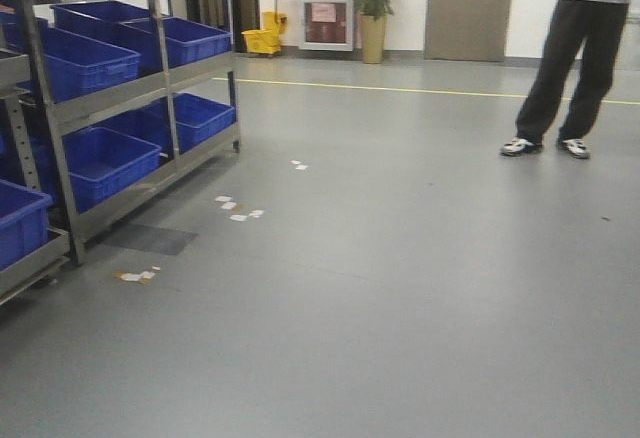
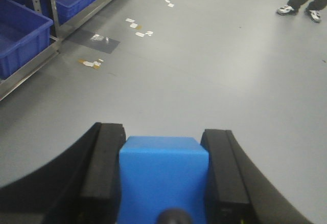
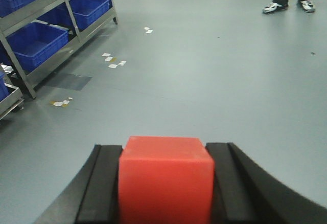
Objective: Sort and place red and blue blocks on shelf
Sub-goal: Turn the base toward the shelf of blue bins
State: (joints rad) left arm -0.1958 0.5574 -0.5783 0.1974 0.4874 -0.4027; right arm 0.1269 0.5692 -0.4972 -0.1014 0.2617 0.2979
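Note:
In the left wrist view a blue block fills the space between the black pads, and my left gripper is shut on it above the grey floor. In the right wrist view the red block is clamped the same way, with my right gripper shut on it. The steel-framed shelf stands at the left, well ahead of both grippers, seen too as the shelf and the shelf. Neither arm shows in the front view.
Large blue tubs sit on the rack's levels. A person stands at the far right. Paper scraps lie on the floor beside the rack. A yellow mop bucket and a potted plant stand by the back wall.

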